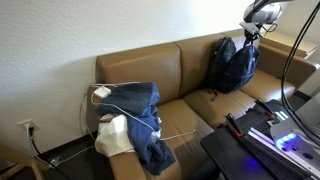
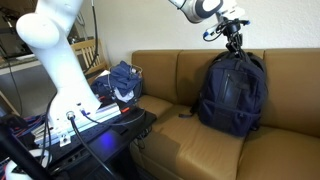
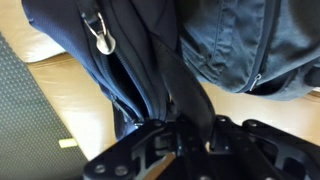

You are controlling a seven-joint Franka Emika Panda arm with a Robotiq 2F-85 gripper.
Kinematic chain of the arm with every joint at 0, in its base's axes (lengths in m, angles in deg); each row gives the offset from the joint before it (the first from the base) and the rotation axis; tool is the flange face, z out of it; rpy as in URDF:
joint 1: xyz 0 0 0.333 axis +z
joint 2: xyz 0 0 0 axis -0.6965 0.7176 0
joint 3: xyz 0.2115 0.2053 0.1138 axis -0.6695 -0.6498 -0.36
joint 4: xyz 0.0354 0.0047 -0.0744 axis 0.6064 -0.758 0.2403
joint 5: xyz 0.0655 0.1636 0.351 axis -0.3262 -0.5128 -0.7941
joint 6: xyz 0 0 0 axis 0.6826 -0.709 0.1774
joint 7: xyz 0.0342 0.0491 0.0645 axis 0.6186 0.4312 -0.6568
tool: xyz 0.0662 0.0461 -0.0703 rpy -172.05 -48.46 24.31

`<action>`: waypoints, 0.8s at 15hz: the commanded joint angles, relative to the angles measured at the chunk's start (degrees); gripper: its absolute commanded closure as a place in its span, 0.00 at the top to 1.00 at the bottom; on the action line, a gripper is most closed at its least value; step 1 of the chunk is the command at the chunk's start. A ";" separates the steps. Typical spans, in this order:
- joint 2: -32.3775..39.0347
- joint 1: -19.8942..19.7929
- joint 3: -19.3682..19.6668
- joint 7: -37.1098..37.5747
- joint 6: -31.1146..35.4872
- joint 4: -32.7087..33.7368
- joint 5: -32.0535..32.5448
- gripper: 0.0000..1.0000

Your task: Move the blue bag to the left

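Item: blue bag point(image 2: 232, 95), a dark navy soft backpack directly beneath the gripper point(image 2: 235, 42), upright, its base on the sofa seat point(image 2: 200, 150) and its back against another dark bag. Hold: in the wrist view the top loop handle point(image 3: 185, 85) runs between the gripper's fingers, which appear clamped on it. Hazards, judged: the strap is narrow and the bag soft and bulky, so it could slip through the fingers under load. A low carry would drag the base across the leather and tip or twist the bag, and a quick sideways move would set it swinging. Adjacent: lighter grey-blue fabric point(image 3: 240, 45) touches the bag just beside the gripper — whether it is the other bag cannot be told — and could snag and come along. A zipper pull point(image 3: 100, 40) hangs loose on the other side. Further off: rumpled denim clothing point(image 1: 140, 110) with a white cable point(image 1: 101, 93) — well apart from the gripper, draped over the far end of the sofa and limiting room if the move runs that way.
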 commanded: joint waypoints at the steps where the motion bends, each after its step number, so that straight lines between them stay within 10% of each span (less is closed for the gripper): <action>1: -12.16 -4.58 -6.44 -9.75 -3.01 -6.05 -6.38 0.04; 12: -33.07 -5.31 -8.73 -42.37 -21.08 -20.65 -16.37 0.04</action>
